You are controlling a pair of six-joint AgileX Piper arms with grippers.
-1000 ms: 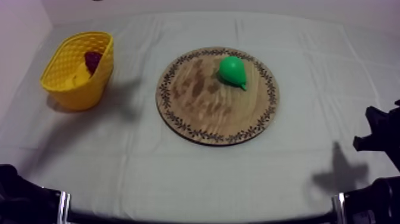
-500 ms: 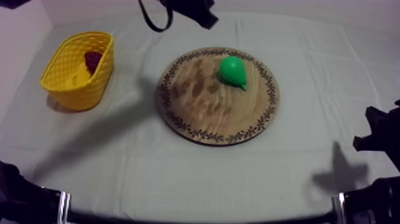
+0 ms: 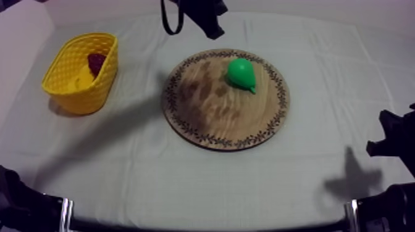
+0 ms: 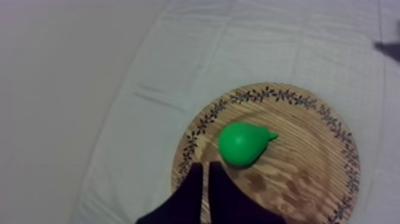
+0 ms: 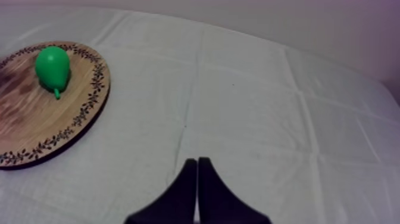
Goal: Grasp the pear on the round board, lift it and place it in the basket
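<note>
Green pear (image 3: 241,73) lies on wooden board (image 3: 210,120), stem toward right arm; left tool (image 4: 206,168) — fingers together, empty — hovers just short of it; right tool (image 5: 197,161) likewise closed, well apart.

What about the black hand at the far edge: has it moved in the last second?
Yes. In the top view the left hand came in over the far edge and hangs nearer the wooden board, short of the pear.
</note>
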